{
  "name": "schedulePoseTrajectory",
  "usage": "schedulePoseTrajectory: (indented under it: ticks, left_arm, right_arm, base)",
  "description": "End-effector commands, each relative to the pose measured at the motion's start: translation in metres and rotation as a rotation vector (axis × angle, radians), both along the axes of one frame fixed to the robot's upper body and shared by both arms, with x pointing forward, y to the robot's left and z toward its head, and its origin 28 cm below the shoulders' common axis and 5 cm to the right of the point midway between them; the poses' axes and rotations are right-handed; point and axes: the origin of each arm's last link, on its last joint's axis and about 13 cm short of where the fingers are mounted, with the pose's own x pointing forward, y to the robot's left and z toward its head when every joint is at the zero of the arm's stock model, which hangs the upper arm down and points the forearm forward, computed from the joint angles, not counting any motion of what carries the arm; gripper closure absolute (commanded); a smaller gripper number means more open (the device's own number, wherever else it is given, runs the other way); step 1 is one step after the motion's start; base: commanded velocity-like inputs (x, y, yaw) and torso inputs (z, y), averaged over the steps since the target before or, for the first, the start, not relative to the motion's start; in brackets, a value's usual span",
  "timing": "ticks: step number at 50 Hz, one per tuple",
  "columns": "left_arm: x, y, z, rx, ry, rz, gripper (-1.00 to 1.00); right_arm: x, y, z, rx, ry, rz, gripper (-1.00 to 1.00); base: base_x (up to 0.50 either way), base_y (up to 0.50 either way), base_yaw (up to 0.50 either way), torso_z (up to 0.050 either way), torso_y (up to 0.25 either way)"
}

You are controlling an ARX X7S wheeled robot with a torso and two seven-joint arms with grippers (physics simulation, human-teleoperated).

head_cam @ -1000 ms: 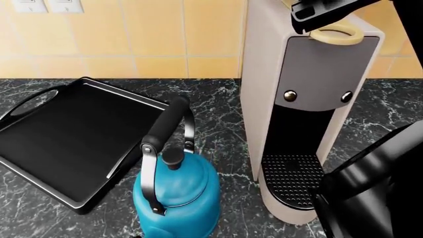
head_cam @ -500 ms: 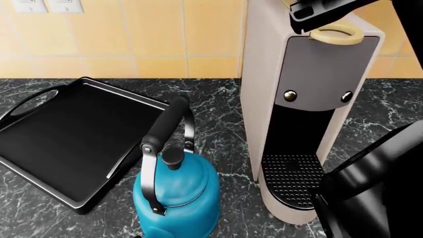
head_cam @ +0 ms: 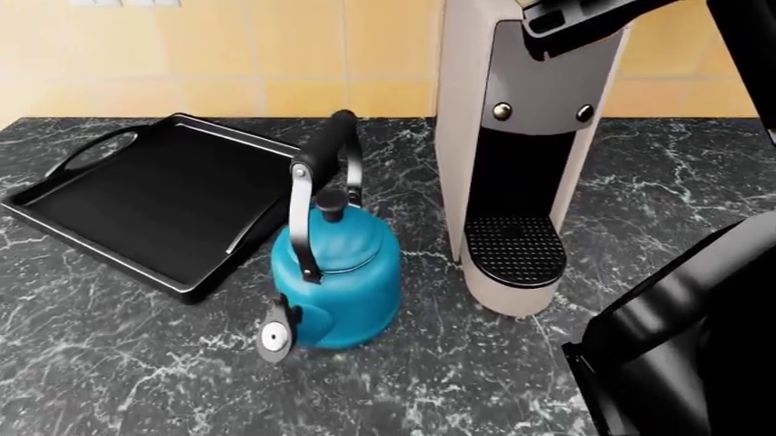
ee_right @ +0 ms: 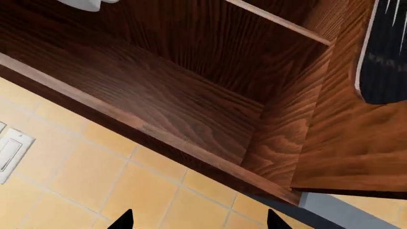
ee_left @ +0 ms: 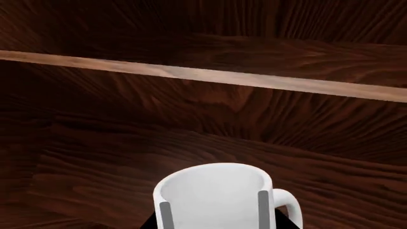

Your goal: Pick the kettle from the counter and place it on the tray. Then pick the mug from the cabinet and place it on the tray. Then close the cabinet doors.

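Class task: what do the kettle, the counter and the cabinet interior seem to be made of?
Kettle: probably enamelled metal, glossy blue with soft highlights; handle matte black.
Counter: looks like polished marble, dark with white veining.
Cabinet interior: dark wood or veneer, with visible grain.
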Motion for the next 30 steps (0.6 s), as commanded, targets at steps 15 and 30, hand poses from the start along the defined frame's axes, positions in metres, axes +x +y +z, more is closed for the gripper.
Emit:
schedulePoseTrajectory:
  ticks: [15,30]
  left_arm:
    - [-0.003,0.005,0.0,0.003,0.043,0.0,1.0]
    - [0.02,0.026,-0.047,0.072,0.144,-0.091,1.0]
  right_arm:
    - [0.007,0.001,-0.005,0.001,0.011,0.005,-1.0]
    - [0.015,-0.002,-0.012,0.018,0.031,0.009,-1.0]
  base:
    - [-0.22,0.0,0.0,0.0,0.0]
    - [0.0,0.0,0.0,0.0,0.0]
